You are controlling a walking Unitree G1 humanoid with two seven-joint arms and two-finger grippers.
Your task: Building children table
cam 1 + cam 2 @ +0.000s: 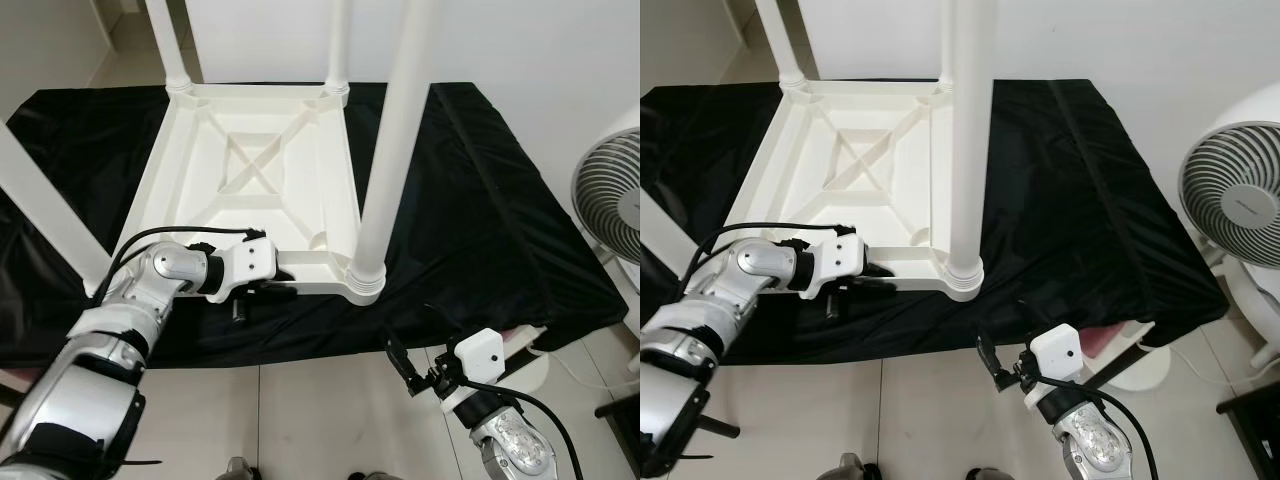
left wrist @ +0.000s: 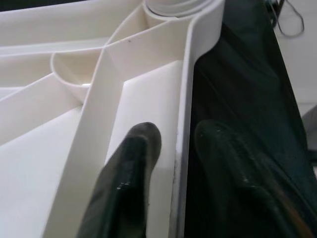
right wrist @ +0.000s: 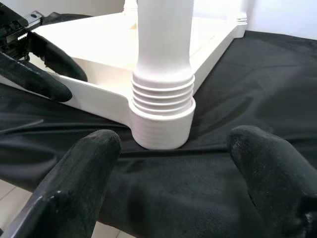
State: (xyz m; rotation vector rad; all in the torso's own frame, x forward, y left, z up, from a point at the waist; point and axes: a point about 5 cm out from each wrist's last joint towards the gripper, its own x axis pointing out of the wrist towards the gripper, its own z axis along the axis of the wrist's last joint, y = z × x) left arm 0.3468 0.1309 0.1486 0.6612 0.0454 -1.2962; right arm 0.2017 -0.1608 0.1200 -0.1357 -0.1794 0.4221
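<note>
A white plastic children's table (image 1: 250, 150) lies upside down on a black cloth (image 1: 470, 200). Legs stand up from its corners, the near right leg (image 1: 395, 130) in a ribbed socket (image 3: 163, 106). My left gripper (image 1: 272, 285) is at the near rim, one finger (image 2: 133, 168) inside the rim wall and the other outside against the cloth, open around the rim. My right gripper (image 1: 405, 370) is just in front of the cloth's front edge, open, its fingers (image 3: 74, 183) spread wide and pointing at the near right leg's base.
A white floor fan (image 1: 610, 195) stands at the right, beside the cloth-covered surface. Pale tiled floor (image 1: 320, 420) runs along the front. The near left leg (image 1: 50, 210) slants across the left side, close to my left arm.
</note>
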